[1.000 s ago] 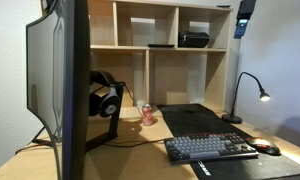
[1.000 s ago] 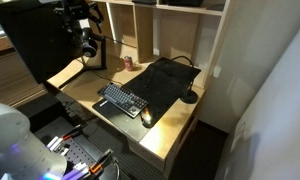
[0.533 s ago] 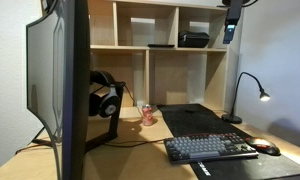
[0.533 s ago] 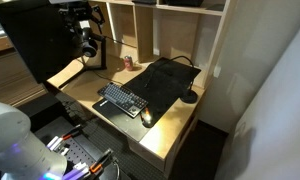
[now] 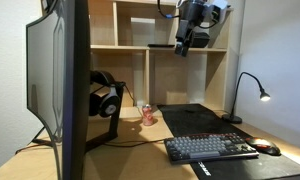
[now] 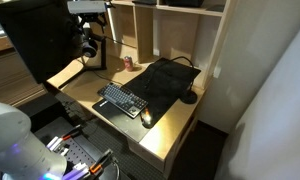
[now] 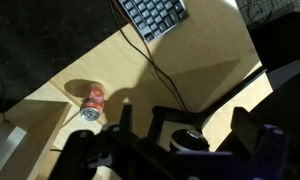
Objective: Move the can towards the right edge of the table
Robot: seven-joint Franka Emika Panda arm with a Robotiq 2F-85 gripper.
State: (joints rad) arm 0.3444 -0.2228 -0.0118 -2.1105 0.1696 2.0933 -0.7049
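Note:
The can (image 5: 147, 114) is small and pinkish-red and stands on the light wood table (image 5: 140, 142) just left of the black desk mat (image 5: 197, 121). It also shows in the other exterior view (image 6: 129, 62) and in the wrist view (image 7: 92, 102), where it sits at the left. My gripper (image 5: 183, 46) hangs high above the table in front of the shelf unit, to the right of the can and far from it. In the wrist view the gripper (image 7: 185, 135) is open and empty, its dark fingers (image 7: 245, 130) wide apart.
A large monitor (image 5: 65, 80) fills the left. Headphones on a stand (image 5: 105, 100) sit beside the can. A keyboard (image 5: 210, 148) and mouse (image 5: 265, 147) lie on the mat. A desk lamp (image 5: 248, 95) stands at the right. A cubby shelf unit (image 5: 150, 50) lines the back.
The arm has swung in from the upper right toward the middle of the shelf and lower; the gripper now shows fully. The can has not moved.

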